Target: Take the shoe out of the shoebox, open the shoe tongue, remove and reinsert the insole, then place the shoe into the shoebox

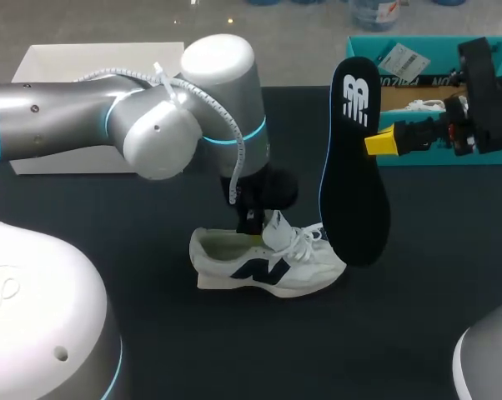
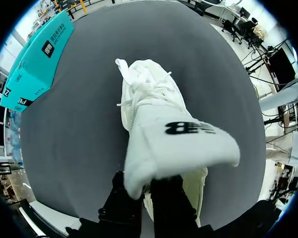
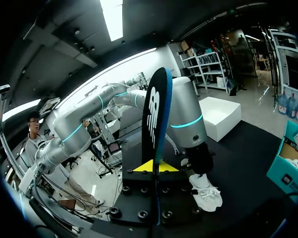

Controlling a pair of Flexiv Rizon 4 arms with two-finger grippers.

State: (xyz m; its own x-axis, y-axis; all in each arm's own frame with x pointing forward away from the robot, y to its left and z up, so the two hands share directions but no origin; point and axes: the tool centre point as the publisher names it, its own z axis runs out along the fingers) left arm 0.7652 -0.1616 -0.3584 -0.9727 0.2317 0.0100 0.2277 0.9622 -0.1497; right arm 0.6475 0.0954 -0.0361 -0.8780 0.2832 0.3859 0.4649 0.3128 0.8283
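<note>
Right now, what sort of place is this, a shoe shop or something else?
Probably a robot test bench, not a shop: the left arm is down at a white shoe on a dark table, the right pincer holds its insole upright, a teal shoebox behind.

Matt black insole (image 1: 355,192) — white cloth shoe (image 1: 268,267), matt table (image 1: 193,350).

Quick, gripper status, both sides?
Left gripper: closed on the shoe tongue.
Right gripper: closed on the insole, held upright.
</note>
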